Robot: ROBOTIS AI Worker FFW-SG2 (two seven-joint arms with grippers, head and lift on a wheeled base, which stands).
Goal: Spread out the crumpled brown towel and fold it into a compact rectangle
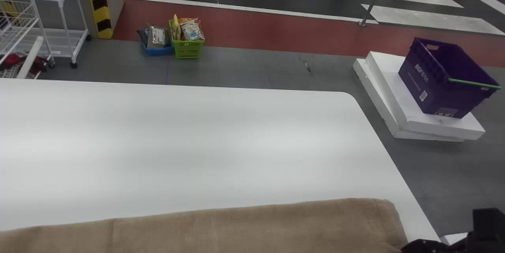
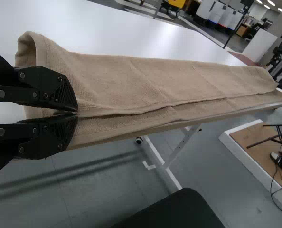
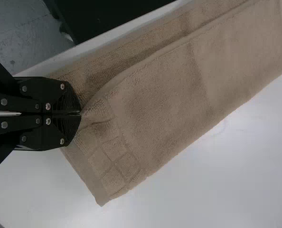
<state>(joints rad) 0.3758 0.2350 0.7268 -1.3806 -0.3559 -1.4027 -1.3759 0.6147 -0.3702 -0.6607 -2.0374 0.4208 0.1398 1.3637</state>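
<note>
Towel (image 1: 244, 229) across the head view's bottom edge — likely light, soft and floppy, best held by its upper layer's corners, where left gripper (image 2: 77, 113) and right gripper (image 3: 80, 113) pinch it, closed

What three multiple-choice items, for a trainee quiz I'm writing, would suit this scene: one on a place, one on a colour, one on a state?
1. Where is the purple basket?
A. On the table
B. On white slabs
C. Inside the rack

2. What colour is the small basket beside the blue tray?
A. Green
B. Red
C. White

3. How is the right claw?
A. Wide open above the towel
B. Turned away from the towel
C. Closed at the brown towel

Key:
1. B: its base sits on the stacked slabs.
2. A: its walls are green.
3. C: its jaws meet where the towel's creases converge.
</note>
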